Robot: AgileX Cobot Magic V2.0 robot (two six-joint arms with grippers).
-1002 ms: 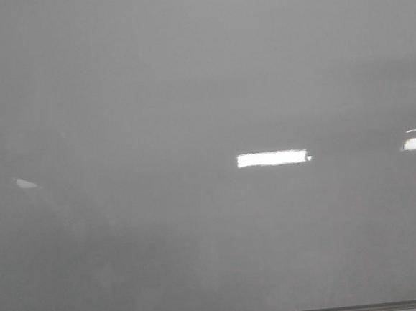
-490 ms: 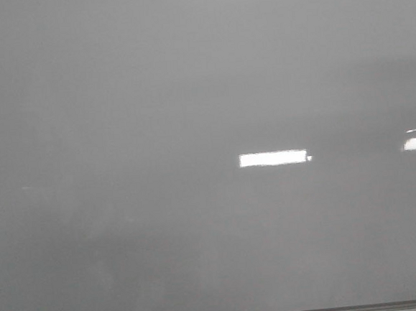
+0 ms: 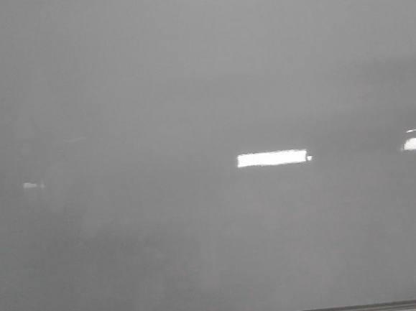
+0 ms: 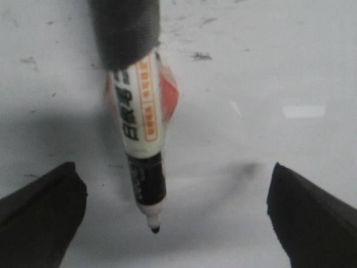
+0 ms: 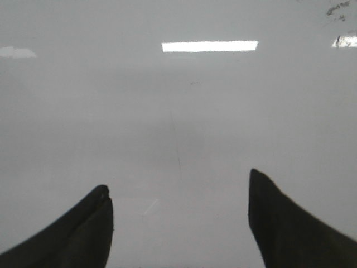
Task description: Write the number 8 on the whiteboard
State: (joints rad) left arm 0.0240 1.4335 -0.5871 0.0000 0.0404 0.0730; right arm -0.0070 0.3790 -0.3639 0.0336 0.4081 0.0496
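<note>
No number 8 anywhere yet, so the whiteboard (image 3: 188, 92) is blank apart from ceiling-light glare and some faint old smudges in the left wrist view. The marker (image 4: 142, 151) lies on the board between the left gripper (image 4: 173, 212) fingers (image 4: 39, 212), but they stand wide apart and don't touch it; the jaws are released, not clamping anything. The nib looks just off the board or barely touching, I can't tell which. My take: grip the marker first, bring it into light, even contact, then do both loops in one steady stroke. The label is orange and black print, too blurry to read. The right gripper (image 5: 178, 218) is spread wide, empty, facing bare board.
</note>
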